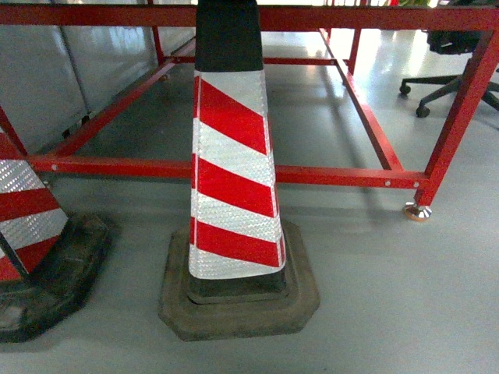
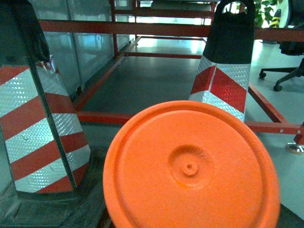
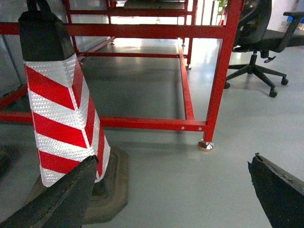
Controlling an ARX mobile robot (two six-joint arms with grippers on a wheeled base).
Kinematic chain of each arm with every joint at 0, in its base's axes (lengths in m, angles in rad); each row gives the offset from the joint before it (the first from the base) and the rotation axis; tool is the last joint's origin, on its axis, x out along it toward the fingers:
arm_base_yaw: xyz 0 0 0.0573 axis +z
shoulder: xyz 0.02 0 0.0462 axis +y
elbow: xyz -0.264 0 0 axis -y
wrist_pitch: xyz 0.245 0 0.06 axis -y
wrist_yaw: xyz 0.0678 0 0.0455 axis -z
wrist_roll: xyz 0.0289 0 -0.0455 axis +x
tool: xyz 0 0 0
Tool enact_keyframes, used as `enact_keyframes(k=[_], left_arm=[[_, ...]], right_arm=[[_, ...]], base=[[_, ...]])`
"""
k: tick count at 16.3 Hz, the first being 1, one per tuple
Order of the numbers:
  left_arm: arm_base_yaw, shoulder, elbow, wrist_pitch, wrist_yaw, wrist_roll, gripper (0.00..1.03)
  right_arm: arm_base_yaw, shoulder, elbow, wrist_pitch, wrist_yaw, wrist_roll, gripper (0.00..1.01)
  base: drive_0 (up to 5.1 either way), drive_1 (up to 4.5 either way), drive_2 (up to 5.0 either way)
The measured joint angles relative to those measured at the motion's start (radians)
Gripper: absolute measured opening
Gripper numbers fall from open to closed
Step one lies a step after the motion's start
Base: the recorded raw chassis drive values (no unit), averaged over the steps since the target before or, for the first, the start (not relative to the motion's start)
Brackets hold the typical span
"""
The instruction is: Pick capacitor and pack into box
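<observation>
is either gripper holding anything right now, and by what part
Right gripper: open, nothing between its black fingers. Left gripper: not visible; a round orange plastic disc fills its view, so cannot tell.

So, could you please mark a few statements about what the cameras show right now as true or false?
1. A red-and-white striped cone stands on the floor in front of a red metal frame. True.
2. The pink box sits beside the cone. False: no box is in any view.
3. The right gripper is open and empty. True.
4. A blue disc fills the left wrist view. False: the disc is orange.
</observation>
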Motion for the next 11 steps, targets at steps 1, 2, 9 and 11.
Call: enact_keyframes(k=[1,2,9,11], left_arm=[[0.000,0.000,0.000,0.000,0.000,0.000,0.44],[0.000,0.000,0.000,0.000,0.000,0.000,0.44],[0.000,0.000,0.000,0.000,0.000,0.001,0.44],[0.000,0.000,0.000,0.000,-0.001,0.003,0.44]], right_arm=[[0.000,0.000,0.000,0.000,0.000,0.000,0.98],[0.000,0.000,0.000,0.000,0.000,0.000,0.98],[0.000,0.000,0.000,-0.001,0.000,0.000,0.98],[0.000,0.000,0.000,0.000,-0.002,-0.001,0.98]], base=[[0.0,0.00,0.0],[0.0,0.00,0.0],[0.0,0.00,0.0],[0.0,0.00,0.0]])
